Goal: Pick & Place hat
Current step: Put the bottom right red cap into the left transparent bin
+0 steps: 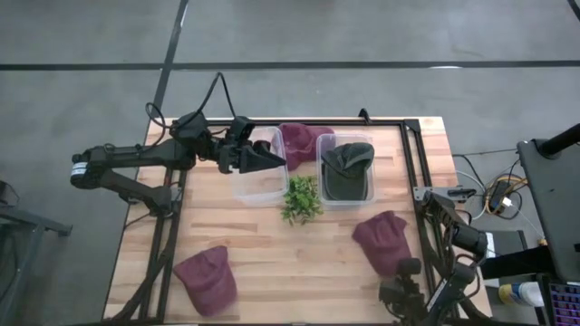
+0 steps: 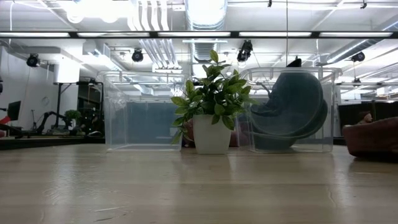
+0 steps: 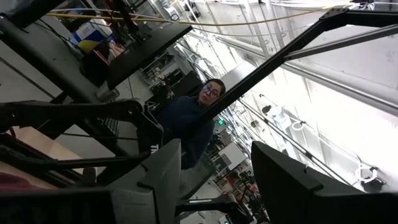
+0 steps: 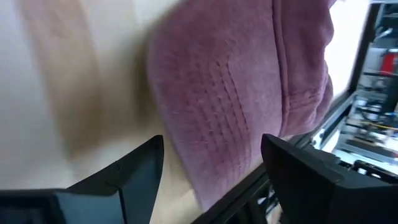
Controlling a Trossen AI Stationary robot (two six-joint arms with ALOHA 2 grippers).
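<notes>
**Four hats, two bins, one plant**

Four hats showed. A dark hat [image 1: 347,168] stood on edge in the right bin [image 1: 366,197], its long axis running front to back. One maroon hat [image 1: 301,140] lay between the bins at the back, another [image 1: 207,278] at the tabletop's [image 1: 290,263] near left, and a third [image 1: 382,241] near right. A plant [image 1: 301,198] stood between the bins. The left tool [image 1: 268,159] hovered empty over the left bin, fingers parted. The right tool [image 4: 211,177] was released, just beside the third hat. No writing was legible.
</notes>
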